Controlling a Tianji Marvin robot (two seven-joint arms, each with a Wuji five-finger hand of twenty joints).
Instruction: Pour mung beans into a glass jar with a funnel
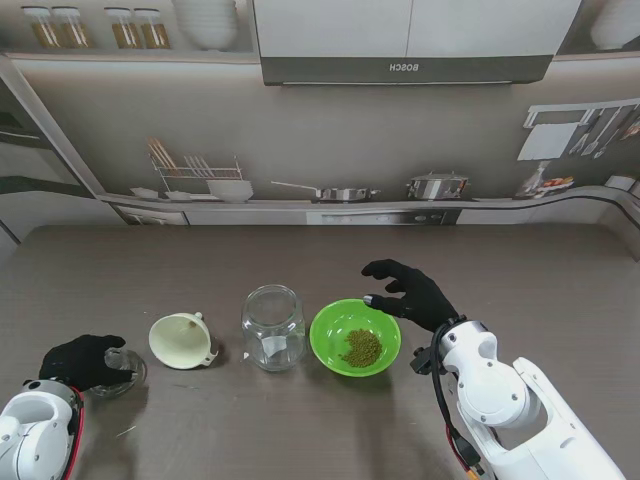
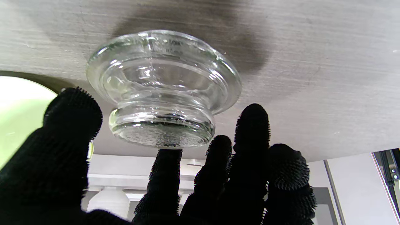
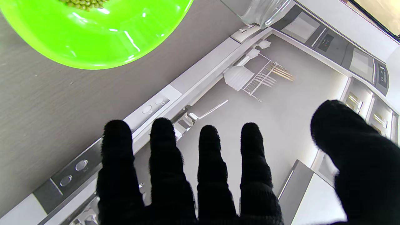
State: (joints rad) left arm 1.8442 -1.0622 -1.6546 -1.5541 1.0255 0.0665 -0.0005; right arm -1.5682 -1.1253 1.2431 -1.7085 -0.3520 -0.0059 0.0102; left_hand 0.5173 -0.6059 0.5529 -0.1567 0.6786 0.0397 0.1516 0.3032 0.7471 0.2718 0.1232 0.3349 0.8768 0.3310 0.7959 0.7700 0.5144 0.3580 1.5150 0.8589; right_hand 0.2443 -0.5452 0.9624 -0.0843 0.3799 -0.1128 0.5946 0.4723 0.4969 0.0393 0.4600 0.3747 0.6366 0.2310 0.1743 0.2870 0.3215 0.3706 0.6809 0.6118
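Along the lower middle of the stand's view, three things sit in a row on the grey table (image 1: pixel 300 250): a cream funnel (image 1: pixel 182 340) at lower left of centre, lying on its side with its wide mouth facing left and its spout pointing toward the jar; an open glass jar (image 1: pixel 273 326) upright at centre, just beside the funnel; and a green bowl (image 1: pixel 355 337) just right of the jar, holding a small heap of mung beans (image 1: pixel 362 347).

At the lower left corner the left hand (image 1: pixel 82 360) rests over a glass lid (image 1: pixel 122 372) lying on the table. The left wrist view shows the thumb and fingers spread apart by the lid's knob (image 2: pixel 162 129), not gripping it.

Right of centre, the right hand (image 1: pixel 412 292) hovers at the bowl's far right rim with fingers spread and holding nothing; in the right wrist view the four fingers (image 3: pixel 162 147) and thumb stand apart.
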